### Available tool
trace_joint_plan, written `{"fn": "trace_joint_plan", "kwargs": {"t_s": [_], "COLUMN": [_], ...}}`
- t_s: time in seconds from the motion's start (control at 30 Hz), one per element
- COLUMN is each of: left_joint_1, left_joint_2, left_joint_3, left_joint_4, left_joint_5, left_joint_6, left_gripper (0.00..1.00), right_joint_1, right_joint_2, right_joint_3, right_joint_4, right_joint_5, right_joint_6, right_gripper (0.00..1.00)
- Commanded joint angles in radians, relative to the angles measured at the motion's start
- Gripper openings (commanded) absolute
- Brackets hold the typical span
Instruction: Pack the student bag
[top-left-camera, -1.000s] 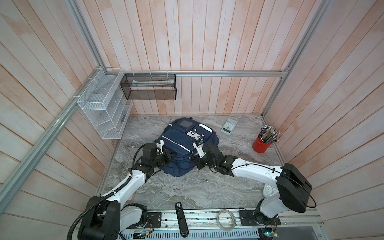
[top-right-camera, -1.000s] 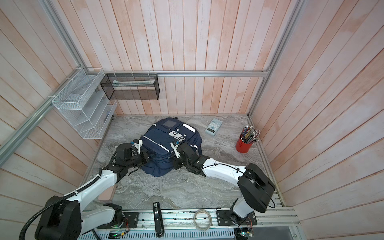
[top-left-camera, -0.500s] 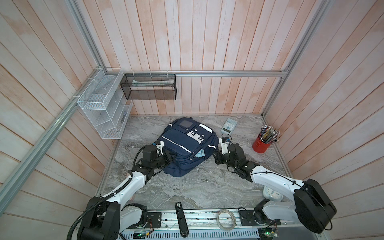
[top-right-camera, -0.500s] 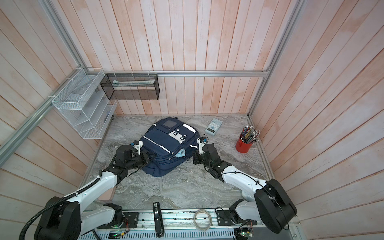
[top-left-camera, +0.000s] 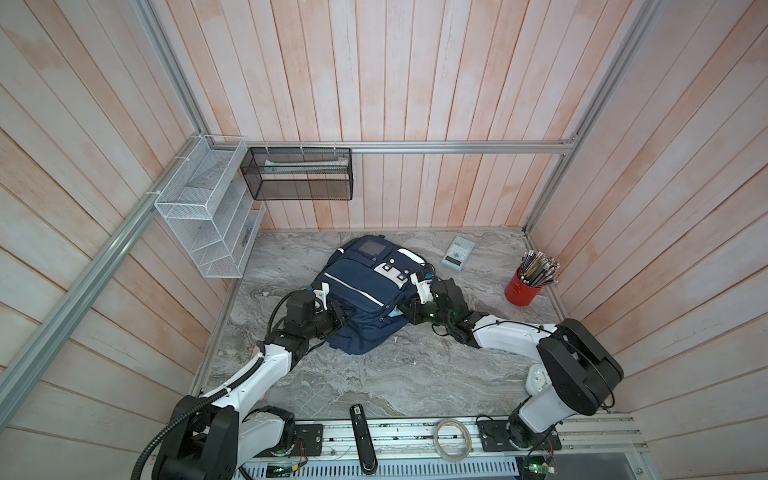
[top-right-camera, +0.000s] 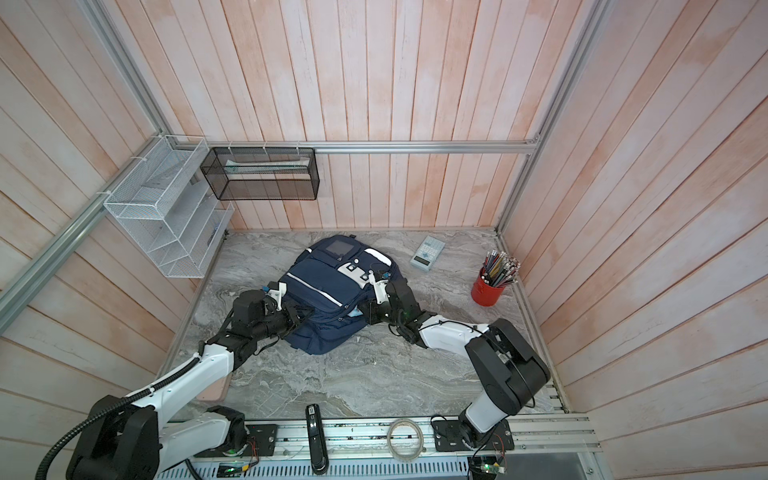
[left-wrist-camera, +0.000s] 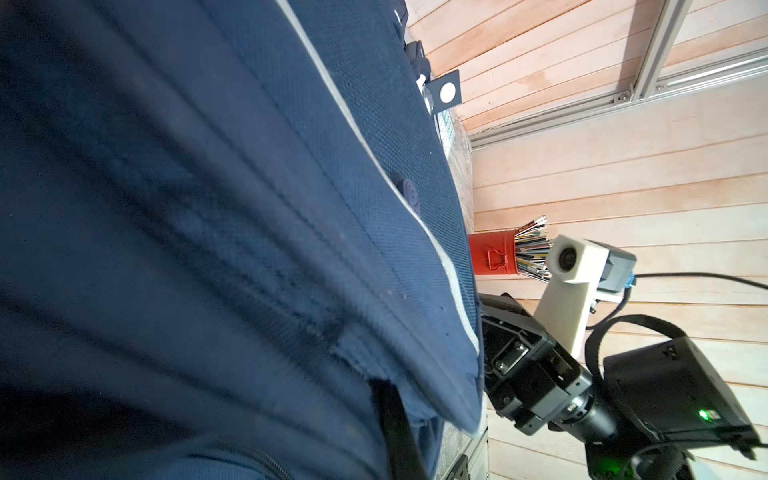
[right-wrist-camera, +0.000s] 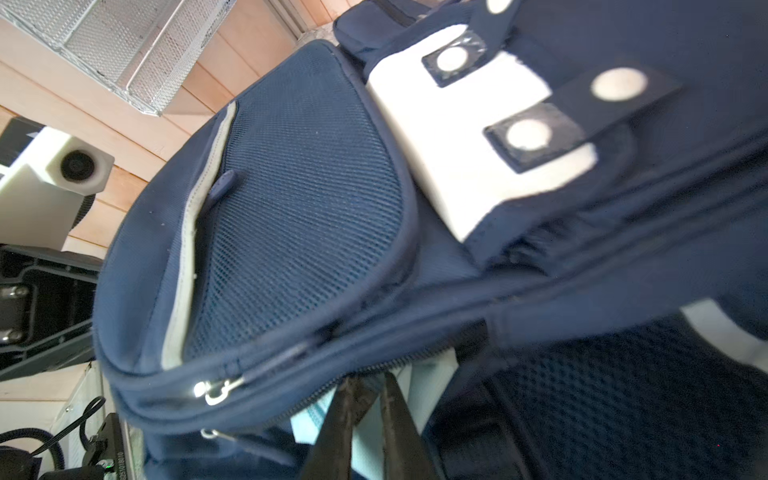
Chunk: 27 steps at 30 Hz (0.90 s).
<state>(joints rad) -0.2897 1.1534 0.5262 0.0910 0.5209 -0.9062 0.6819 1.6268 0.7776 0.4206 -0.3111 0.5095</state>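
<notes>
Left gripper (top-left-camera: 341, 318): clamped on my student bag (top-left-camera: 361, 291) fabric
Right gripper (right-wrist-camera: 370, 380): part open at its open zip (right-wrist-camera: 320, 395) edge
Writing: calculator (top-left-camera: 458, 252) print unreadable to me

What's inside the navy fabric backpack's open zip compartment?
A pale teal-striped flat item shows in the zip gap of the navy fabric backpack, beside the right claw. Fabric covers the rest of the interior.

I see a pale calculator (top-left-camera: 457, 253) lying flat on the marble tabletop (top-left-camera: 374, 374) near the back wall. It is well apart from a red cup (top-left-camera: 523, 293) crammed with pencils (top-left-camera: 538, 266) at the right edge. A white wire rack (top-left-camera: 199, 216) and a black mesh basket (top-left-camera: 299, 176) hang just beside each other in the far left corner. A tape roll (top-left-camera: 453, 433) lies on the front rail (top-left-camera: 615, 432).
</notes>
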Motion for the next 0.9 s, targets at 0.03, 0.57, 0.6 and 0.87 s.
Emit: {"fn": "trace_joint_plan", "kwargs": {"t_s": [0.03,0.57,0.6,0.87], "left_joint_1": [-0.028,-0.085,-0.079,-0.04], "left_joint_2": [-0.029,-0.023,-0.016,0.019], "left_joint_3": [0.028,0.012,0.008,-0.023], "left_joint_4": [0.045,0.107,0.104,0.156], "left_joint_5": [0.09,0.056,0.05,0.069], "left_joint_6": [0.007,-0.042,-0.036,-0.044], "left_gripper": [0.0,0.0,0.0,0.0], "right_joint_1": [0.047,0.128,0.125,0.12], "right_joint_2": [0.099,0.213,0.177,-0.097], "right_joint_3": [0.052,-0.003,-0.027,-0.152], "right_joint_4": [0.05,0.531,0.485,0.057], "right_joint_5": [-0.058,0.017,0.036,0.12], "right_joint_6": [0.047,0.206,0.19,0.008], "right_gripper": [0.12,0.17,0.19,0.32]}}
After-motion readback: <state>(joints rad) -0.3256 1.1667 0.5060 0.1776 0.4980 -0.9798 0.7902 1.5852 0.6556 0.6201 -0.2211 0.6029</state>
